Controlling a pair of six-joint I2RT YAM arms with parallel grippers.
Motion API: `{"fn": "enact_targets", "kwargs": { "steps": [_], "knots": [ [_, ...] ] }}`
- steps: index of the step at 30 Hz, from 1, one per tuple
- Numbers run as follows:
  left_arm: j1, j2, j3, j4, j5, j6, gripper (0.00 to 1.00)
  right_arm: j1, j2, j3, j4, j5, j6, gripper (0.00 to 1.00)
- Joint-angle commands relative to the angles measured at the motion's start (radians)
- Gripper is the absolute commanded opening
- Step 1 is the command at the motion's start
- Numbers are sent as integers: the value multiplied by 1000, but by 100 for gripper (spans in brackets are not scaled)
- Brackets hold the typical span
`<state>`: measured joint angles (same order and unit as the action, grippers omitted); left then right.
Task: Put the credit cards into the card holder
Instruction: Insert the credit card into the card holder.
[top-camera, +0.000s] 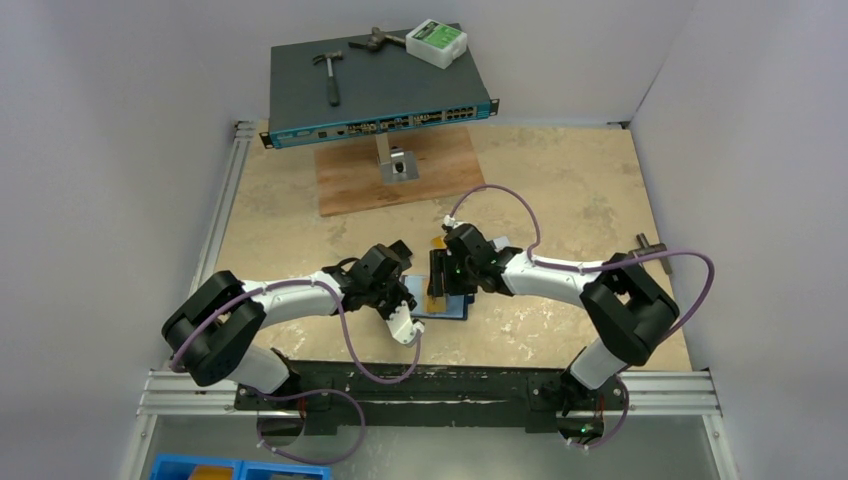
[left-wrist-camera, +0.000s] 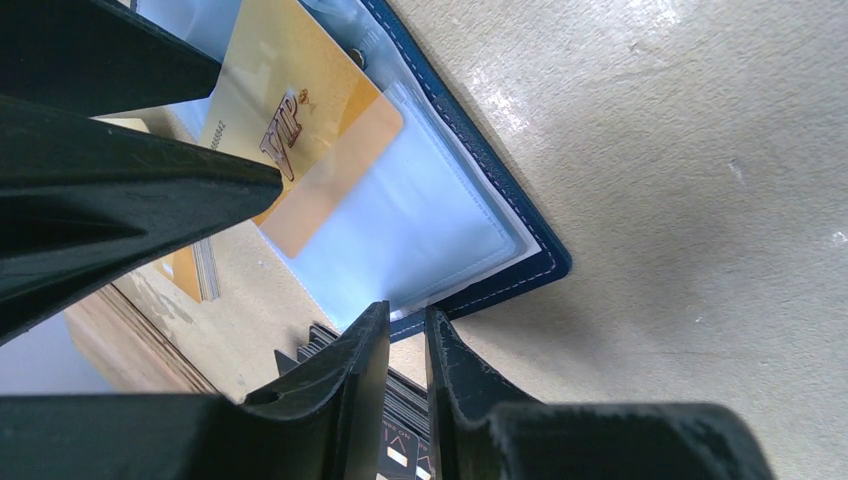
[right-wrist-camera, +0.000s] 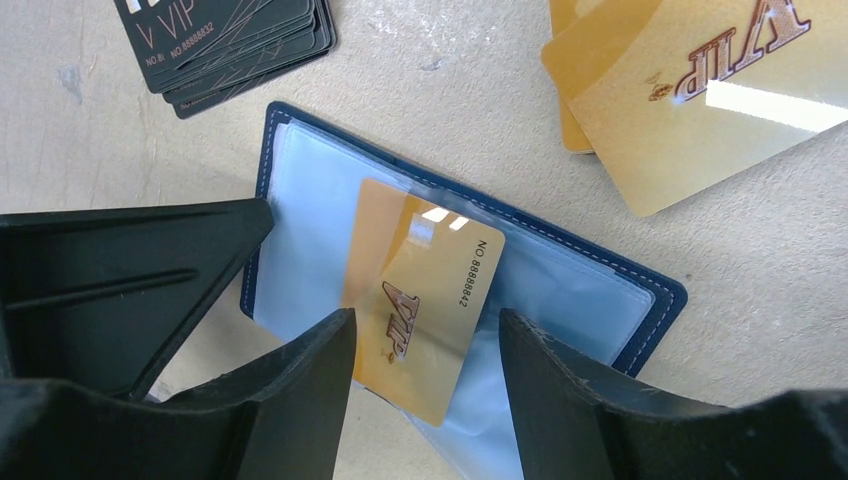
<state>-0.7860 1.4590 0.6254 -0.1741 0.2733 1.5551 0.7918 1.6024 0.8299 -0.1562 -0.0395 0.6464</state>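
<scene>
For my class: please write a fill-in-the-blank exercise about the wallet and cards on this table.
1. The card holder lies ____ on the table, not folded.
2. The card partly inside its clear sleeve is ____ in colour.
3. That card bears the word ____.
4. In the right wrist view, the stack of cards at top left is ____ in colour.
Missing words: open; gold; VIP; black.

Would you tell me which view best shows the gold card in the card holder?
Right wrist: the gold card shows almost whole, number legible. Left wrist shows it partly hidden; top external gives barely a sliver.
</scene>
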Motion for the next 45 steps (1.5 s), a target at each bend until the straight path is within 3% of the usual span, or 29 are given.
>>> {"fn": "enact_targets", "kwargs": {
  "steps": [1, 21, 34, 45],
  "knots": [
    [-5, 13, -5, -110, 8, -23, 19, 7, -4, -47, -26, -14, 14, 55],
    [-11, -7, -23, -18, -7, -108, 19, 89, 17, 25, 38, -13, 52, 54],
    [-10, -18, -19, -23, 4, -116, 19, 92, 70, 63, 150, -110, 17, 54],
    [-32, -19, 5, -31, -2, -135, 20, 61, 118, 26, 282, -299, 31, 55]
  ]
}}
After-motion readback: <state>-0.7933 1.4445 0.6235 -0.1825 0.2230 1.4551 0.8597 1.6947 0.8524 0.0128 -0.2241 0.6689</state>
